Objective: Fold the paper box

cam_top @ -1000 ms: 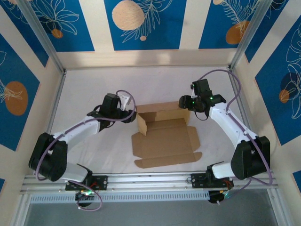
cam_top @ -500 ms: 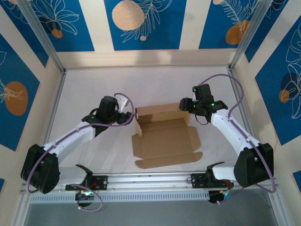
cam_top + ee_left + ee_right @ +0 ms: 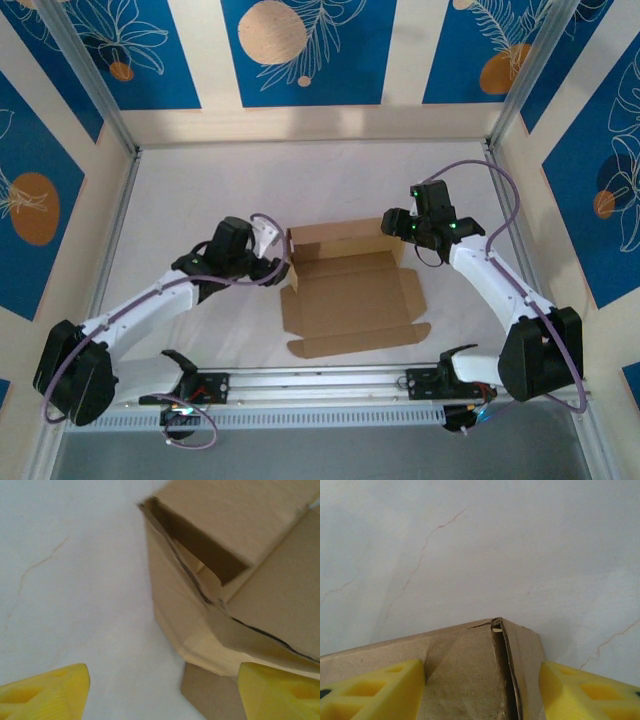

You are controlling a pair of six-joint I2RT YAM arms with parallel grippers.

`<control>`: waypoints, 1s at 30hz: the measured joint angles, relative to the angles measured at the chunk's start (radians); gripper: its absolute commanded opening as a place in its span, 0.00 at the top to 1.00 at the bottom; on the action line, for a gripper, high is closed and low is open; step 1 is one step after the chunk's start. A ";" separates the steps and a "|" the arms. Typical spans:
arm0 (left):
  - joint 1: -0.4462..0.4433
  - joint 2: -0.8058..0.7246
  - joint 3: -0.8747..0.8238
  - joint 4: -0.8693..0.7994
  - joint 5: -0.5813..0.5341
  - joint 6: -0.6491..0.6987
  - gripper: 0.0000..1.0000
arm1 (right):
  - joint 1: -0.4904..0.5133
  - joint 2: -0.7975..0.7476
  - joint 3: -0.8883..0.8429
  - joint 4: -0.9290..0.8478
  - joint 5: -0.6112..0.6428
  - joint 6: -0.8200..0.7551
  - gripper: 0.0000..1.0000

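we count one paper box (image 3: 350, 295), half folded, frame centre on the tabletop (image 3: 200, 190). two arms: left end effector (image 3: 278, 256) wide at its upper-left corner; right end effector (image 3: 392, 222) astride its upper-right corner, we cannot tell if gripping.

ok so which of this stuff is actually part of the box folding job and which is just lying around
Part of the job:
- paper box, partly folded
- left tool, by its left wall
- right tool, at its far right corner

Just surroundings:
- white table
- patterned walls
- metal rail at the near edge
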 measured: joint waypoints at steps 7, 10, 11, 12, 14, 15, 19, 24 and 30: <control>-0.048 0.053 -0.011 0.038 -0.034 0.012 0.22 | 0.000 -0.005 -0.006 0.006 -0.008 0.001 0.37; -0.051 0.082 -0.019 0.097 -0.062 0.023 0.22 | -0.002 -0.005 -0.010 0.011 -0.012 0.005 0.37; -0.053 0.089 -0.024 0.122 -0.070 0.027 0.22 | -0.002 -0.005 -0.010 0.011 -0.014 0.005 0.37; -0.056 0.094 -0.029 0.146 -0.077 0.031 0.22 | -0.002 -0.005 -0.010 0.011 -0.016 0.007 0.37; -0.061 0.106 -0.040 0.198 -0.090 0.034 0.22 | -0.002 -0.005 -0.010 0.011 -0.021 0.008 0.37; -0.063 0.113 -0.046 0.223 -0.092 0.034 0.22 | -0.002 -0.005 -0.010 0.011 -0.023 0.008 0.37; -0.072 0.137 -0.063 0.304 -0.095 0.034 0.22 | -0.002 -0.005 -0.010 0.011 -0.023 0.008 0.37; -0.084 0.161 -0.070 0.375 -0.098 0.055 0.20 | -0.002 -0.005 -0.010 0.010 -0.026 0.008 0.37; -0.087 0.213 -0.076 0.472 -0.116 0.079 0.22 | -0.002 -0.005 -0.010 0.009 -0.030 0.008 0.37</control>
